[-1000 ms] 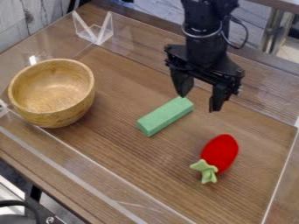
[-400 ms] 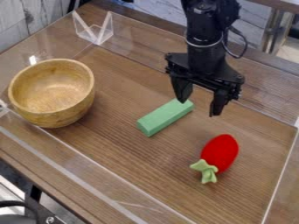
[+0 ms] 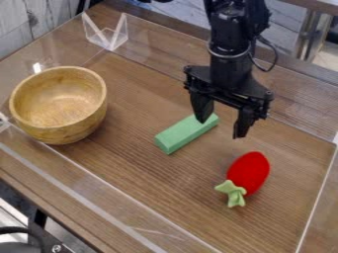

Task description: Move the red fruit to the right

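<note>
End effector (image 3: 219, 130) open, pointing down beside green block (image 3: 188, 133).

Bright, slightly soft, faint shadows

Fruit (image 3: 250, 171) red w/ pale-green stem (image 3: 232, 193); block (image 3: 187, 133) green; bowl (image 3: 58, 106) tan

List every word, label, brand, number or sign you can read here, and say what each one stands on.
There are none that can be read: the green block, the toy strawberry and the wooden bowl show no lettering.
On the dark robot arm, any markings would be too small and blurred to read.
</note>
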